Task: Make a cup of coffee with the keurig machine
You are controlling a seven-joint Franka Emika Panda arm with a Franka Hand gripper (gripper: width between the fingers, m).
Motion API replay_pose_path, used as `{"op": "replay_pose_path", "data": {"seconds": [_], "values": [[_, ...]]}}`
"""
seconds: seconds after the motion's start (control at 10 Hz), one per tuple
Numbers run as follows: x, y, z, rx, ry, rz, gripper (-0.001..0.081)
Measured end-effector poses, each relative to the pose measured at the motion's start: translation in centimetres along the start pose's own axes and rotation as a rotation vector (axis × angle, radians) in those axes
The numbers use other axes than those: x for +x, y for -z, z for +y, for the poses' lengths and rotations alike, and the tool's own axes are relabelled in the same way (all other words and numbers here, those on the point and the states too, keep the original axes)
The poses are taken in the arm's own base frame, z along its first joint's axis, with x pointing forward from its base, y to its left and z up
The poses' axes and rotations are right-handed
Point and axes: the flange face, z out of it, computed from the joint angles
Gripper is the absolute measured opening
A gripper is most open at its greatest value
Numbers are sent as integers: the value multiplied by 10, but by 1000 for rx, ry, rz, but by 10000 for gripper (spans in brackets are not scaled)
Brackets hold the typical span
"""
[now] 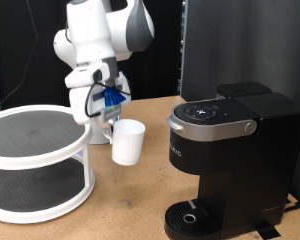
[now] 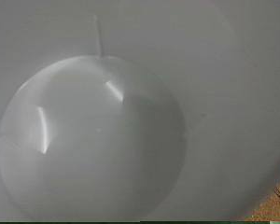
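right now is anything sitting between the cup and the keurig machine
No. In the exterior view only bare table separates the cup from the keurig machine.

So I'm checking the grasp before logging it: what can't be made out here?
- Gripper, exterior view: fingertips too small, masked by the white mug; still, the mug is visibly held by its handle.
- Wrist view: the mug's interior fills the frame; fingers unseen.
- Keurig machine: cut off by the exterior view's edges.

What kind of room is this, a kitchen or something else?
Probably a robot lab set up like a kitchen corner: a white robot arm stands at a wooden table with a coffee machine, a white cup and a two-tier round shelf, against dark curtains.
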Motion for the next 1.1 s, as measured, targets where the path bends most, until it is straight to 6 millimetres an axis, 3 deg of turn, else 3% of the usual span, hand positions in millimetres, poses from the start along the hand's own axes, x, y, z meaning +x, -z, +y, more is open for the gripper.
{"op": "replay_pose_path", "data": {"seconds": [0.2,0.5,1.1], "values": [[-1,-23,0,21,-10,6,72],[-13,-37,13,127,-7,41,72],[-24,-75,28,80,-43,10,72]]}}
